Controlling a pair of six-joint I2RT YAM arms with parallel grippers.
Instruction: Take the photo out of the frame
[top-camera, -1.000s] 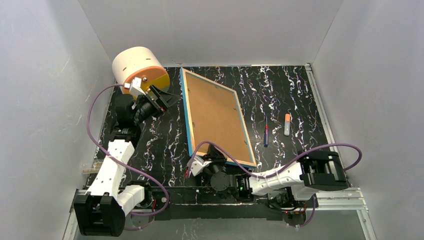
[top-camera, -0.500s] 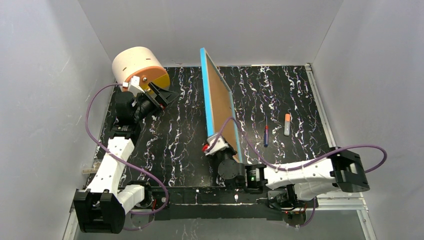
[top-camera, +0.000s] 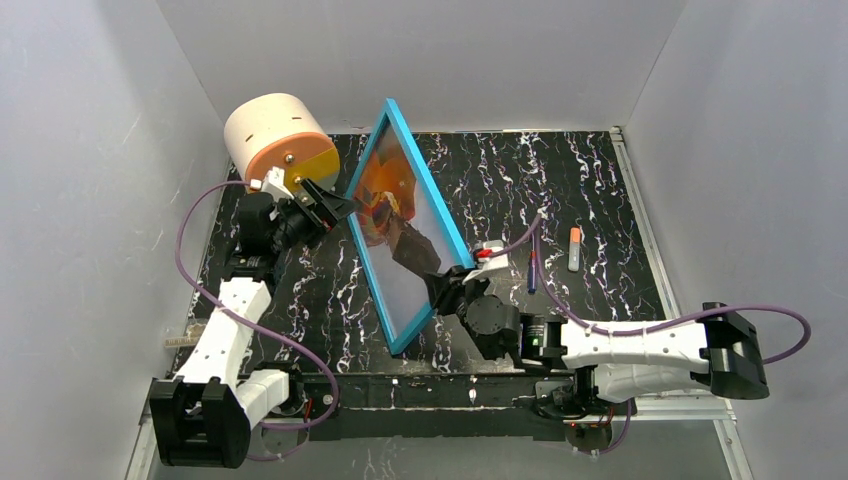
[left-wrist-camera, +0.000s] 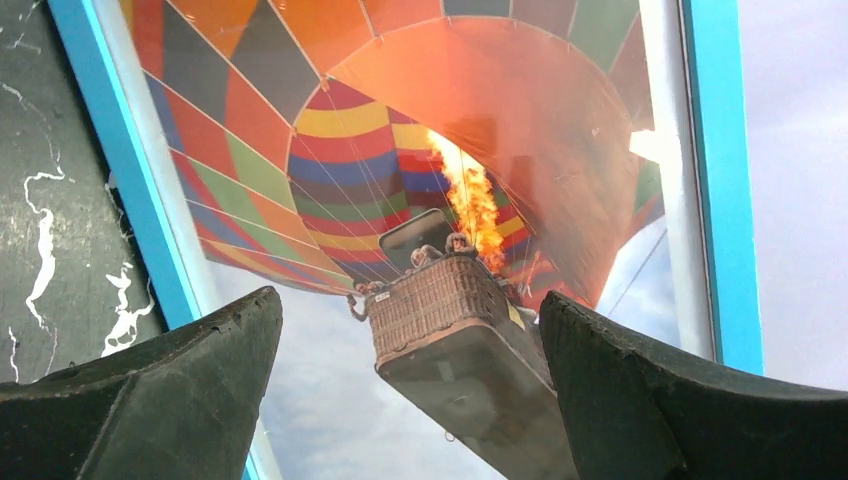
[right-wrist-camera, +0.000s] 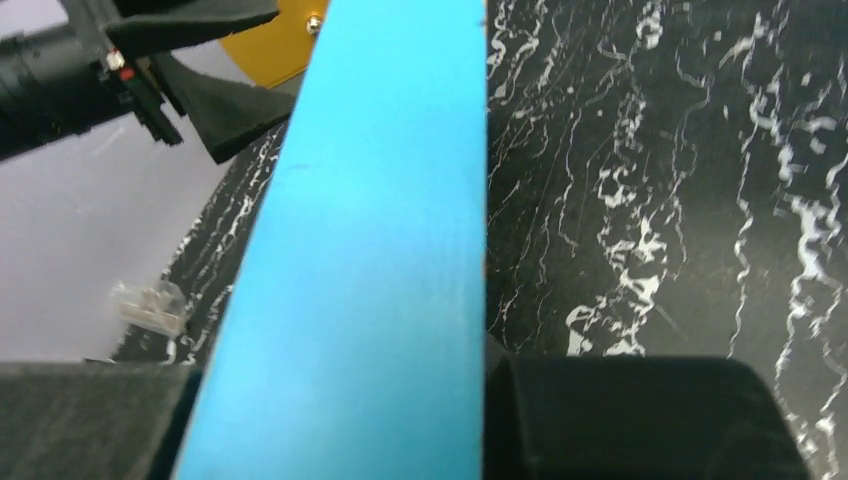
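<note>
Near the middle of the table (top-camera: 580, 180), the frame (top-camera: 430, 180) stands tilted up on edge, its glazed front turned toward the left arm and its thin blue rim toward the camera above. Its lowest corner sits close to the table's near edge; whether it rests on the surface cannot be told. The photo (top-camera: 395, 225) is inside the frame, and the left wrist view shows its striped balloon, flame and wicker basket (left-wrist-camera: 420, 150) bordered by the blue frame (left-wrist-camera: 722, 180).

The right tool (top-camera: 450, 288) is clamped on the frame's lower right side. In its own camera, the blue edge (right-wrist-camera: 370, 250) runs up between the two dark fingers (right-wrist-camera: 640, 420), which press against it from either side.

The left tool (top-camera: 335, 205) hangs just in front of the photo's face with its jaws spread wide and nothing between them. Whether its tips touch the glass is unclear.

A cream and orange cylinder (top-camera: 275, 135) sits at the far left corner. A screwdriver and an orange-capped marker (top-camera: 574, 248) lie on the right side, well apart from the frame.
</note>
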